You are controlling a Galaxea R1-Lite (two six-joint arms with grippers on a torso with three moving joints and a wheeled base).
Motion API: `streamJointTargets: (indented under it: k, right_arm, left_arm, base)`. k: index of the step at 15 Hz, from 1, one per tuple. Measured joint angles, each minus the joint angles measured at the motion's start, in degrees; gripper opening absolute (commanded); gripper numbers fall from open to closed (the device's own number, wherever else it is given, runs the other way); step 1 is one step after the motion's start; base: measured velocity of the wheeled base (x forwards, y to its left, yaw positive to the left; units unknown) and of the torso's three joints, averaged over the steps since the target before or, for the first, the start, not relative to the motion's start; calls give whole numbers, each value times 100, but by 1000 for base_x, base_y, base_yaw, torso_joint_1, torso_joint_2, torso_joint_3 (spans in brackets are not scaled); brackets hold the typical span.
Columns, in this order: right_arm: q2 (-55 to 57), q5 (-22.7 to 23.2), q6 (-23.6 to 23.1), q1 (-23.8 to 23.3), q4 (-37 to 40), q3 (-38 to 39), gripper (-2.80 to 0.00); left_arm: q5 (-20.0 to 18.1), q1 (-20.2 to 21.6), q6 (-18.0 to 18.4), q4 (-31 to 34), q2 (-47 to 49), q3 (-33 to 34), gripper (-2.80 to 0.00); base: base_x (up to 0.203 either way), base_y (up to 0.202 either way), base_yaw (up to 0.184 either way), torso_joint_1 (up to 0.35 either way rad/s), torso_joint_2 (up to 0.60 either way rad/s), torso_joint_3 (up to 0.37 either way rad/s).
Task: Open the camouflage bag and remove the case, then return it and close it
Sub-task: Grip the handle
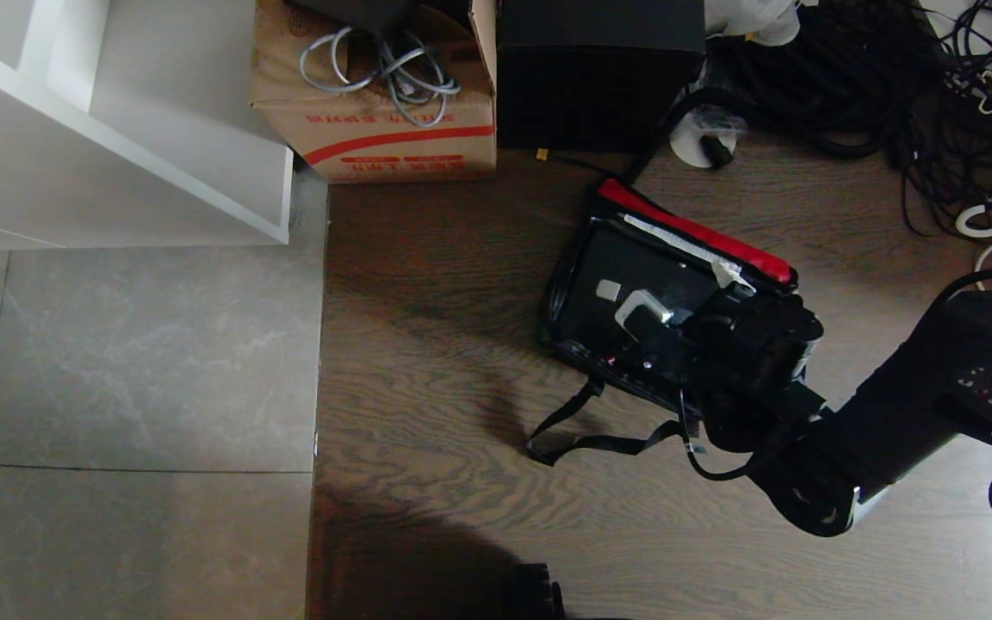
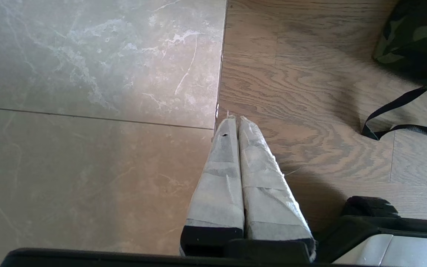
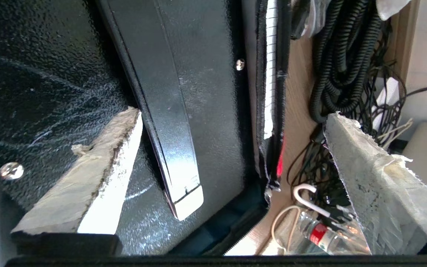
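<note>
Right tool (image 3: 232,155) spread wide over my case (image 1: 625,301) in the open camouflage bag (image 1: 694,237); next I must close on its handle (image 3: 169,129).

Right arm (image 1: 892,430): matte black, bulky rounded joint housings, silver band near elbow joint, small whitish markings on upper link, thin black cable looping alongside wrist. Right gripper (image 3: 232,148): black base, 2 fingers (image 3: 98,163) wrapped in frayed off-white tape. Left gripper (image 2: 240,124): same black base, 2 tapered tape-wrapped fingers (image 2: 221,178), tape greyed, edges fraying.
</note>
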Motion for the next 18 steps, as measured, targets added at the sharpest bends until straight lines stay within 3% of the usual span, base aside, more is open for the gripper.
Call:
streamJointTargets:
  k: [5,11,18]
  right_arm:
    - [262,30,-68,-299,-82,-193,0]
    - [441,3,-71,-654,90,-1021,0]
    - [624,-187,-15,-755,92,-1500,0]
  left_arm:
    - [2,0,-1,-4,0,0,-280]
    - [0,2,0,0,0,0,-280]
    - [2,0,-2,0,0,0,-280]
  base:
    - [0,0,0,0,0,0]
    - [0,0,0,0,0,0]
    - [0,0,0,0,0,0]
